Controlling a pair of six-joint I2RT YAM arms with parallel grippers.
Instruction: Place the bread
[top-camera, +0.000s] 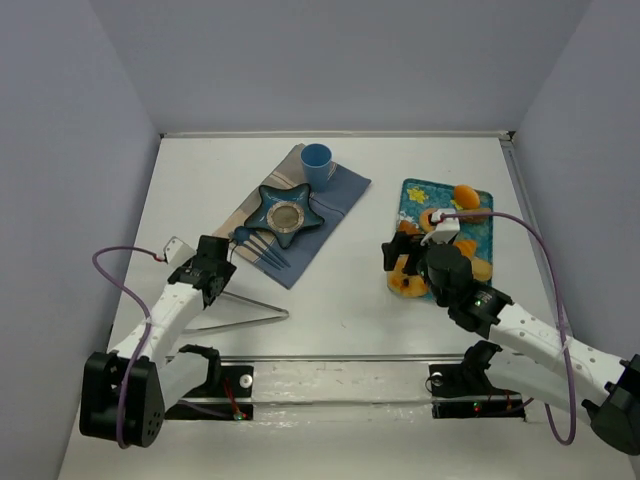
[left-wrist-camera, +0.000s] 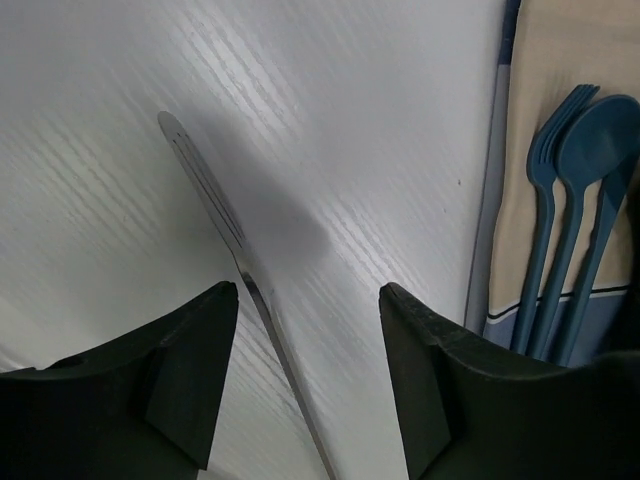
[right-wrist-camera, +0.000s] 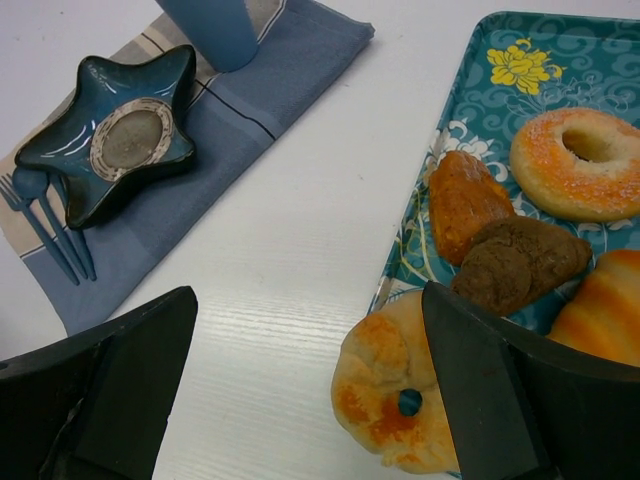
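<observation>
The bread (right-wrist-camera: 462, 200), a small golden-brown lump, lies on the teal flowered tray (right-wrist-camera: 540, 60) beside a dark brown piece (right-wrist-camera: 520, 262). From above, the bread (top-camera: 407, 229) shows at the tray's left edge. My right gripper (right-wrist-camera: 308, 300) is open, hovering near the tray's left edge with nothing between its fingers. Its right finger (right-wrist-camera: 480, 380) is over a pale orange ring pastry (right-wrist-camera: 400, 400) that overhangs the tray edge. My left gripper (left-wrist-camera: 308, 300) is open low over the table, and one arm of the metal tongs (left-wrist-camera: 215, 200) runs between its fingers.
A star-shaped blue dish (top-camera: 286, 212) and a blue cup (top-camera: 317, 165) rest on a blue cloth (top-camera: 340, 190). Blue plastic cutlery (left-wrist-camera: 580, 200) lies on the cloth's near corner. A sugared ring donut (right-wrist-camera: 575, 165) and other pastries fill the tray. The tongs (top-camera: 250, 310) lie near the left arm.
</observation>
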